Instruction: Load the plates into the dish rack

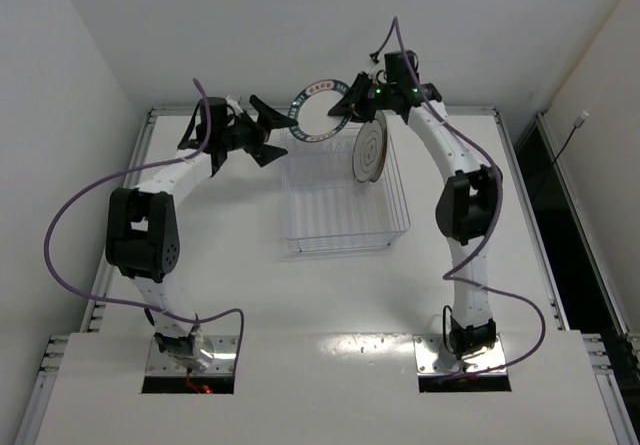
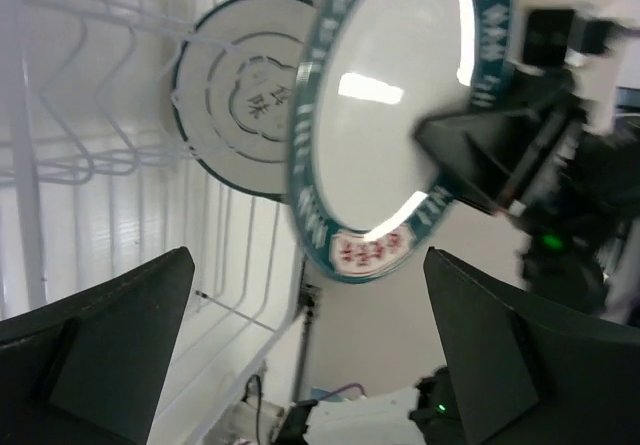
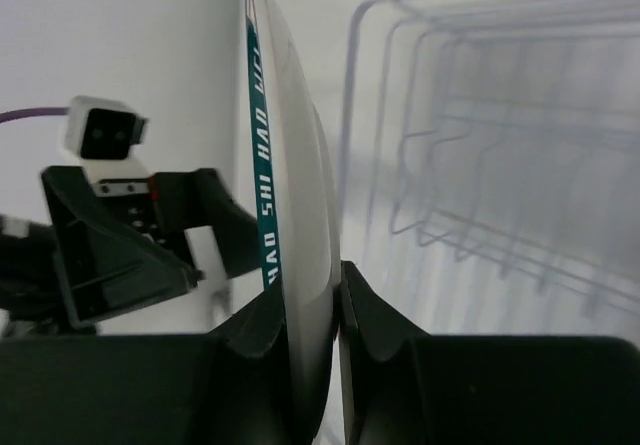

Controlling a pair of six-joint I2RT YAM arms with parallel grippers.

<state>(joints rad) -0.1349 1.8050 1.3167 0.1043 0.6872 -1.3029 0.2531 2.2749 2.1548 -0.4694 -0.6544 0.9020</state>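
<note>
My right gripper (image 1: 348, 101) is shut on the rim of the white plate with the dark teal patterned rim (image 1: 320, 112) and holds it upright in the air above the back left corner of the clear dish rack (image 1: 345, 227). In the right wrist view the plate (image 3: 292, 215) is edge-on between the fingers (image 3: 375, 315). The plate with grey rings (image 1: 370, 152) stands on edge in the rack's back right part. My left gripper (image 1: 268, 131) is open and empty just left of the teal plate (image 2: 395, 115). The orange-centred plate stands just behind the grey-ringed plate, only its edge showing.
The rack's wire walls and tines (image 2: 80, 115) lie close to the right of my left gripper. The white back wall (image 1: 300, 25) rises just behind both grippers. The rack's front rows (image 1: 340, 210) hold nothing.
</note>
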